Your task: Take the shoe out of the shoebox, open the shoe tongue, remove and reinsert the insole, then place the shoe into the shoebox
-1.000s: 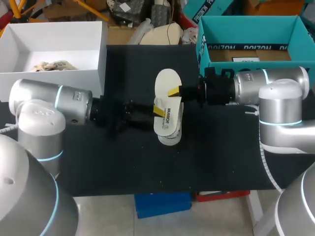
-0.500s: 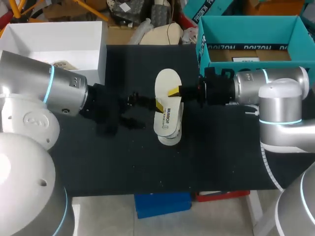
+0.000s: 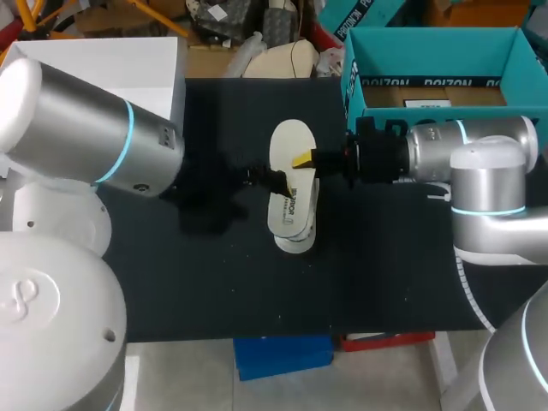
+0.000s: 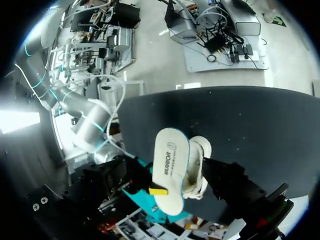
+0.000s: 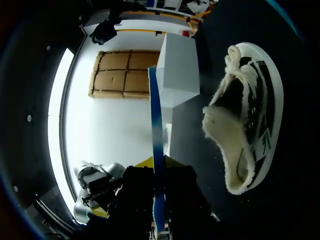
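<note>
Insole sits pinched in right hand over shoe.

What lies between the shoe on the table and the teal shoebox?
In the head view, the right gripper and its arm's wrist lie there above the black table, gripping the insole that overlaps the shoe.

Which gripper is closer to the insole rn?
Right. The right gripper is shut on the insole at one long edge, holding it over the shoe. The left gripper is at the opposite edge; I can't tell whether it touches.
</note>
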`<state>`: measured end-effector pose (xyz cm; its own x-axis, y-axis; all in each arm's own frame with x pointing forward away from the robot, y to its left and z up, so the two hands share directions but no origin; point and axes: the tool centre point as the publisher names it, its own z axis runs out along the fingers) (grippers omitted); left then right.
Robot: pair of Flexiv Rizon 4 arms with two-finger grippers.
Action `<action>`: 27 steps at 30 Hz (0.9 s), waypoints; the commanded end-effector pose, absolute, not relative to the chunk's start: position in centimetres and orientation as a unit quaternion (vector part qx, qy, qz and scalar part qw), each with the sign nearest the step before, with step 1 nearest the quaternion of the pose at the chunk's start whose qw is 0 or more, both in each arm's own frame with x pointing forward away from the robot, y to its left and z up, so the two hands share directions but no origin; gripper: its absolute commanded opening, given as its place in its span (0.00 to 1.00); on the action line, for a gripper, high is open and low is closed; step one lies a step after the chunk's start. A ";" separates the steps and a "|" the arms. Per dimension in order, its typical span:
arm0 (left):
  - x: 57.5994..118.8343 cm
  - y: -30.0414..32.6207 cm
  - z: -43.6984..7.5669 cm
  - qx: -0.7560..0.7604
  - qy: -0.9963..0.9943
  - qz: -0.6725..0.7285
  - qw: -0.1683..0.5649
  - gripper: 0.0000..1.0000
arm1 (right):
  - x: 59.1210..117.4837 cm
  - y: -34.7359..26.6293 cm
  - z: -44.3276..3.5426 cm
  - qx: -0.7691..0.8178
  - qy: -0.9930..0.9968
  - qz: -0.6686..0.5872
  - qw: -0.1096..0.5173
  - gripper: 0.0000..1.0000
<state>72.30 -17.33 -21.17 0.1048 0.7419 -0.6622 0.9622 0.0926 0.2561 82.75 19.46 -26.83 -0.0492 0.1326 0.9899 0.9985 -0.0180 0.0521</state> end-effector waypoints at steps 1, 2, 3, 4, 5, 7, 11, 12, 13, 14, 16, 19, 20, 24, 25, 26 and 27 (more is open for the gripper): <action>73.8 -20.0 -21.9 0.688 0.716 0.062 0.106 1.00 | 82.7 19.6 -26.9 -0.525 -0.539 -0.484 0.447 0.00; 74.1 -20.2 -21.9 0.692 0.712 0.068 0.099 1.00 | 82.7 19.6 -26.9 -0.525 -0.539 -0.484 0.447 0.00; 74.3 -20.4 -22.0 0.693 0.712 0.077 0.085 1.00 | 82.7 19.6 -26.9 -0.525 -0.539 -0.484 0.447 0.00; 74.6 -20.6 -22.0 0.697 0.709 0.071 0.076 1.00 | 82.7 19.6 -26.9 -0.525 -0.539 -0.484 0.447 0.00; 74.9 -20.7 -22.0 0.696 0.711 0.074 0.068 1.00 | 82.7 19.6 -26.9 -0.525 -0.539 -0.484 0.447 0.00; 75.4 -20.9 -22.2 0.698 0.711 0.073 0.048 1.00 | 82.7 19.6 -26.9 -0.525 -0.539 -0.484 0.447 0.00; 75.8 -21.4 -22.4 0.705 0.704 0.078 0.027 1.00 | 82.7 19.6 -26.9 -0.525 -0.539 -0.484 0.447 0.00; 75.9 -21.5 -22.5 0.706 0.704 0.082 0.019 1.00 | 82.7 19.6 -26.9 -0.525 -0.539 -0.484 0.447 0.00; 75.9 -21.5 -22.5 0.706 0.703 0.083 0.016 1.00 | 82.7 19.6 -26.9 -0.525 -0.539 -0.484 0.447 0.00; 76.0 -21.5 -22.5 0.707 0.702 0.083 0.014 1.00 | 82.7 19.6 -26.9 -0.525 -0.539 -0.484 0.447 0.00; 76.1 -21.6 -22.4 0.708 0.700 0.087 0.009 1.00 | 82.7 19.6 -26.9 -0.525 -0.539 -0.484 0.447 0.00; 76.2 -21.4 -22.2 0.709 0.699 0.095 0.007 1.00 | 82.7 19.6 -26.9 -0.525 -0.539 -0.484 0.447 0.00; 76.3 -21.3 -22.2 0.709 0.699 0.098 0.005 1.00 | 82.7 19.6 -26.9 -0.525 -0.539 -0.484 0.447 0.00; 76.2 -20.8 -21.4 0.702 0.706 0.094 0.021 1.00 | 82.7 19.6 -26.9 -0.525 -0.539 -0.484 0.447 0.00; 76.2 -20.6 -21.2 0.701 0.707 0.094 0.024 1.00 | 82.7 19.6 -26.9 -0.525 -0.539 -0.484 0.447 0.00; 76.1 -20.5 -21.1 0.699 0.709 0.092 0.026 1.00 | 82.7 19.6 -26.9 -0.525 -0.539 -0.484 0.447 0.00; 76.0 -20.4 -21.0 0.698 0.710 0.089 0.030 1.00 | 82.7 19.6 -26.9 -0.525 -0.539 -0.484 0.447 0.00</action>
